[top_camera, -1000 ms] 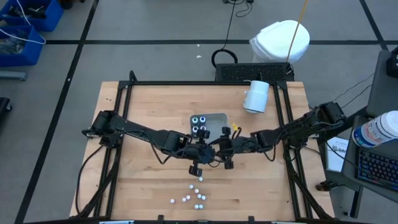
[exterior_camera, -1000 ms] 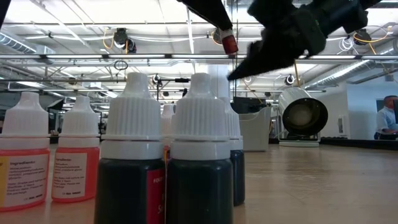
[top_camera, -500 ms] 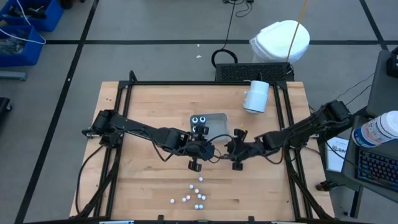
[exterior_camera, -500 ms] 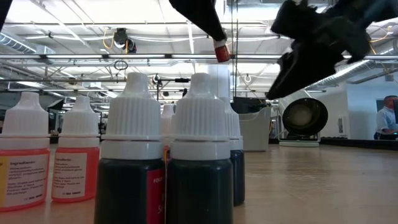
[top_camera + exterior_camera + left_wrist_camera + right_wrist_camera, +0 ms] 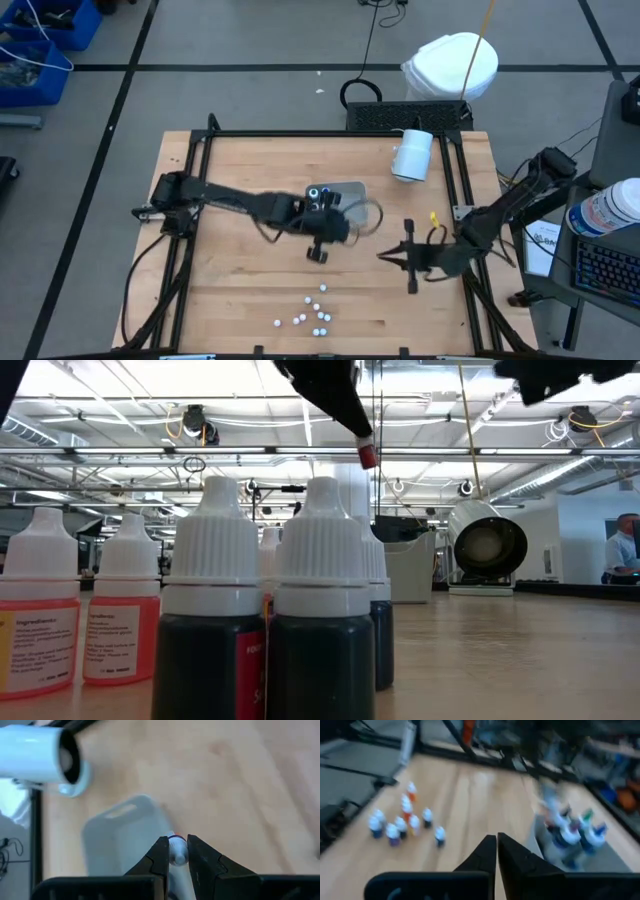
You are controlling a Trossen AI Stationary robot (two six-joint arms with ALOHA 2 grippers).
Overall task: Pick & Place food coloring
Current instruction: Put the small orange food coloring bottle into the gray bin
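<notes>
My left gripper [image 5: 335,232] hangs above the table, just near of the grey tray [image 5: 350,190], and is shut on a small food coloring bottle [image 5: 177,851] with a white part and a red end [image 5: 367,455]. At least four bottles [image 5: 318,195] stand in the tray's left end. Several more food coloring bottles [image 5: 310,315] stand in a loose group near the front edge; the low view shows them close up, dark ones [image 5: 265,620] and orange ones [image 5: 75,610]. My right gripper [image 5: 383,255] is shut with nothing in it, off toward the table's right side. My left gripper pinches the bottle's white part [image 5: 178,855] between its two fingers. The fingers [image 5: 335,395] slant down from the table's left. The red end sticks out below the fingertips, and the bottle hangs lifted clear of the table.
A large white cylinder [image 5: 411,155] lies on its side at the back right of the table. A black frame [image 5: 205,150] runs around the tabletop. Bare wood lies between the tray and the group of bottles.
My right gripper has drawn back from beside the left one toward the table's right edge, rising out of most of the low view. My left gripper, still shut on the bottle, has drifted a little toward the tray.
</notes>
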